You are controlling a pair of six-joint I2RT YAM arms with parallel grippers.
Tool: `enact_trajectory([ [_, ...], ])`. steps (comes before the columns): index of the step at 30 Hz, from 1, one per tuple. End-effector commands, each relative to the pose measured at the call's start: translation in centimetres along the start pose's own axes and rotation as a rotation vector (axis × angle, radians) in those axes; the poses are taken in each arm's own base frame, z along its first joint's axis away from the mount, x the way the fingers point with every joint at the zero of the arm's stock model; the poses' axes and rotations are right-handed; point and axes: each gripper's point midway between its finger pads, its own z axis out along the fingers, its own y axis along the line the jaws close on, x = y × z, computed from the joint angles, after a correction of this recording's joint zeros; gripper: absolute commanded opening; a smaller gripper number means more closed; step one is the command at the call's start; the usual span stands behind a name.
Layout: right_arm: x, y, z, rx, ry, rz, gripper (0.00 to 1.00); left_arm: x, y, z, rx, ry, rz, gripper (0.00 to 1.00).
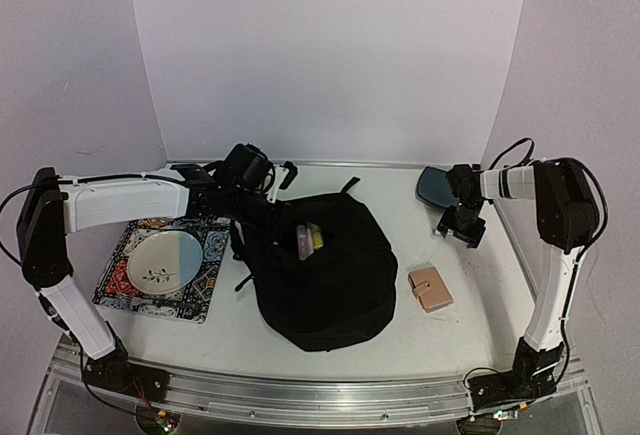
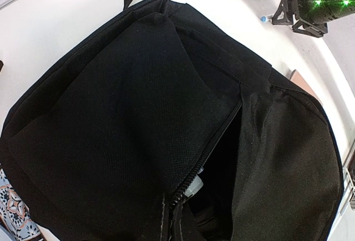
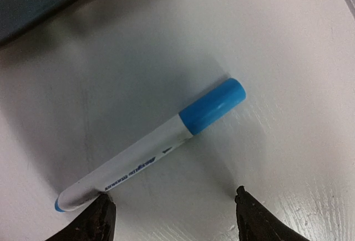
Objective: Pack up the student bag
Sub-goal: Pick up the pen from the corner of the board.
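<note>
The student bag (image 1: 322, 280) is a black backpack lying in the middle of the table with its top zip parted, and pink and yellow items (image 1: 306, 240) show inside. My left gripper (image 1: 258, 205) is at the bag's upper left edge, shut on the fabric by the zip's end. Its fingers are just visible at the bottom of the left wrist view, where the bag (image 2: 138, 113) fills the frame and a whitish cap (image 2: 194, 185) sits in the opening. My right gripper (image 3: 175, 214) is open and low over a white marker with a blue cap (image 3: 161, 152), and one fingertip (image 3: 102, 213) touches the marker's end.
A dark blue-grey tray (image 1: 438, 185) lies at the back right, just behind my right gripper (image 1: 462, 227). A pink wallet (image 1: 431, 288) rests right of the bag. A plate (image 1: 168, 260) sits on a patterned mat (image 1: 135, 290) at the left.
</note>
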Motion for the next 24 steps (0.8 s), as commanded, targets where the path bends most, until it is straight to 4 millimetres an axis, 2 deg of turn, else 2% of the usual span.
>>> enact_trajectory([
  [1, -0.2, 0.5, 0.8, -0.029, 0.040, -0.003, 0.72, -3.0, -0.3, -2.7, -0.004, -0.114, 0.020, 0.00],
  [3, -0.4, 1.0, 0.7, -0.052, 0.046, 0.000, 0.71, -3.0, -0.2, -2.7, -0.005, -0.114, 0.020, 0.00],
  [6, -1.3, 2.0, -0.6, -0.100, 0.040, 0.019, 0.71, -3.0, -0.2, -2.6, -0.009, -0.114, 0.022, 0.00],
  [8, -2.4, 2.3, -1.9, -0.117, 0.010, 0.038, 0.72, -3.0, -0.1, -2.7, -0.013, -0.115, 0.022, 0.00],
  [12, -4.1, 2.4, -2.7, -0.101, -0.038, 0.056, 0.75, -3.1, -0.2, -2.8, -0.007, -0.118, 0.023, 0.00],
  [24, -2.4, 1.1, 2.0, 0.037, 0.002, 0.067, 0.77, -3.2, -0.3, -2.8, -0.005, -0.119, 0.023, 0.00],
])
